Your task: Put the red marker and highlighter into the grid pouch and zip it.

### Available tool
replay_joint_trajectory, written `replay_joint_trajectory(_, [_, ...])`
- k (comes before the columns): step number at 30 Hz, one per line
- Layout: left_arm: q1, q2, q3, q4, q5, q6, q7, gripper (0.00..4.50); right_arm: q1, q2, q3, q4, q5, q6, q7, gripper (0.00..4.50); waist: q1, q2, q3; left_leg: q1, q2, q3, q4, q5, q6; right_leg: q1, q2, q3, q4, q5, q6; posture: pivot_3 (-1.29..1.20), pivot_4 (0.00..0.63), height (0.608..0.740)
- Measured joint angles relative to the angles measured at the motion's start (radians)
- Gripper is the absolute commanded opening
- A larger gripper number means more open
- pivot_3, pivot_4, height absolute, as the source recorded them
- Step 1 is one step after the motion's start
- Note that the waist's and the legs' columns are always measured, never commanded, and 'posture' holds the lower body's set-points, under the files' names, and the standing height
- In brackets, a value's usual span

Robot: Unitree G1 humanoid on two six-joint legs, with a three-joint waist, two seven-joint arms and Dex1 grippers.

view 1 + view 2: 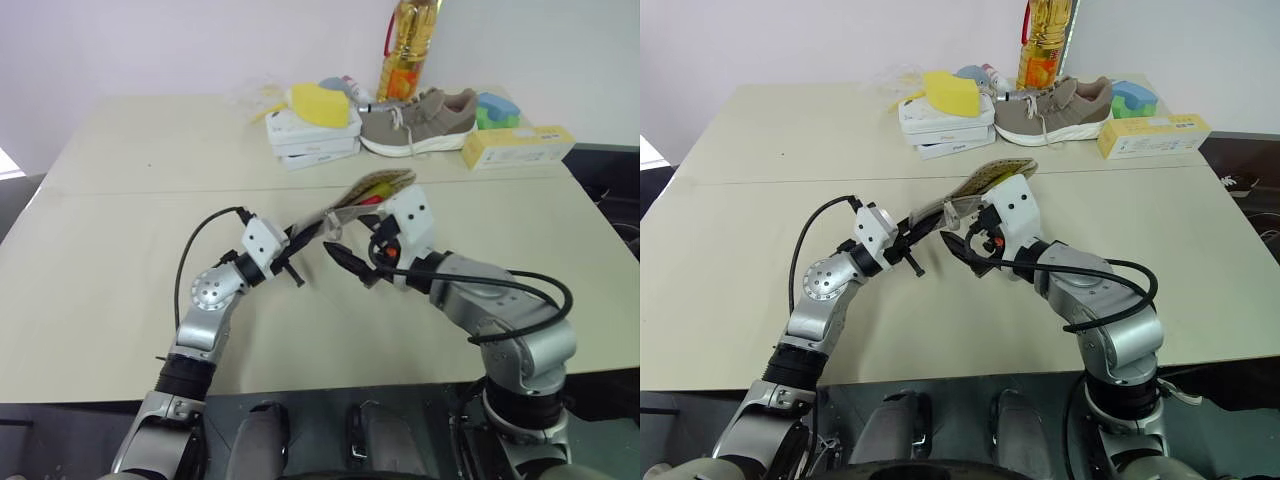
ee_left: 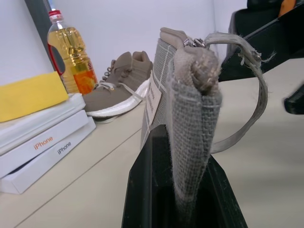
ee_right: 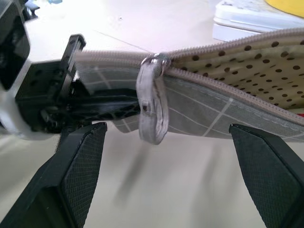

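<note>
Your left tool (image 1: 300, 243) is clamped on one end of the grid pouch (image 1: 362, 194), holding it above the desk (image 1: 100, 260). Your right tool (image 3: 166, 156) hangs with fingers apart around the loop of the zipper pull (image 3: 153, 102), not touching. The pouch mouth gapes, with something red inside

Coarse grey woven cloth on the grid pouch (image 2: 190, 123), rough and fuzzy at the pinched corner, with a pale dotted cloth lining and a frayed fabric wrist loop (image 2: 247, 95). Soft greyish fabric pull tab (image 3: 152, 102) hanging from the zip. Matt black plastic on the left gripper (image 1: 300, 258) and right gripper (image 3: 171, 175), finely textured on the fingers. Smooth, matt beige table (image 1: 120, 290). Far off, glossy white card boxes (image 2: 38, 147), a shiny clear plastic oil bottle (image 2: 71, 57) and a soft suede-like brown shoe (image 1: 415, 122).
</note>
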Motion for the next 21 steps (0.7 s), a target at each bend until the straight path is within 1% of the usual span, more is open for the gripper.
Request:
replay_joint_trajectory(1, [0.000,-0.002,-0.004,-0.001,0.004,0.000,0.004,0.00,-0.007,0.009,0.000,0.006,0.006,-0.001,-0.008,3.74,0.000,0.000,0.000,0.000,0.000,0.000,0.000,0.000,0.000,0.000,0.000,0.000,0.000,0.000,0.000,0.00,0.150,0.740])
replay_joint_trajectory(2, [-0.001,-0.003,-0.007,-0.002,0.007,0.000,0.008,0.00,-0.010,0.017,0.000,0.009,0.009,-0.002,-0.013,3.52,0.000,0.000,0.000,0.000,0.000,0.000,0.000,0.000,0.000,0.000,0.000,0.000,0.000,0.000,0.000,0.00,0.150,0.740])
replay_joint_trajectory(7, [-0.017,-0.011,-0.016,-0.009,0.017,0.007,0.019,0.00,-0.018,0.060,0.000,0.047,0.018,-0.004,-0.061,0.83,0.000,0.000,0.000,0.000,0.000,0.000,0.000,0.000,0.000,0.000,0.000,0.000,0.000,0.000,0.000,0.00,0.150,0.740])
replay_joint_trajectory(8, [-0.018,-0.011,-0.016,-0.010,0.017,0.008,0.021,0.00,-0.019,0.062,0.000,0.047,0.019,-0.004,-0.068,0.39,0.000,0.000,0.000,0.000,0.000,0.000,0.000,0.000,0.000,0.000,0.000,0.000,0.000,0.000,0.000,0.00,0.150,0.740])
replay_joint_trajectory(9, [-0.018,-0.011,-0.016,-0.010,0.017,0.008,0.025,0.00,-0.020,0.062,-0.002,0.047,0.020,-0.004,-0.074,0.06,0.000,0.000,0.000,0.000,0.000,0.000,0.000,0.000,0.000,0.000,0.000,0.000,0.000,0.000,0.000,0.00,0.150,0.740])
replay_joint_trajectory(13, [-0.018,0.005,-0.020,-0.010,0.027,0.006,0.027,0.00,-0.021,0.042,-0.019,0.041,0.031,0.000,-0.083,0.06,0.001,0.000,0.000,0.000,0.000,0.000,-0.001,0.000,0.000,0.000,0.000,0.000,0.000,0.000,0.000,0.00,0.150,0.740])
replay_joint_trajectory(15, [-0.018,0.029,-0.022,-0.009,0.030,-0.003,0.012,0.00,-0.025,-0.014,-0.043,0.036,0.036,0.005,-0.080,0.06,0.001,0.000,0.000,0.000,0.000,0.000,-0.001,0.000,0.000,0.000,0.000,0.000,-0.001,0.000,0.000,0.00,0.150,0.740])
replay_joint_trajectory(21, [-0.015,0.108,-0.022,0.006,0.024,-0.052,-0.067,0.00,-0.049,-0.221,-0.177,0.032,0.050,0.021,-0.047,0.06,0.002,0.000,0.000,0.000,0.000,0.001,-0.003,0.000,0.000,-0.001,0.000,0.000,-0.002,0.000,0.000,0.00,0.150,0.740])
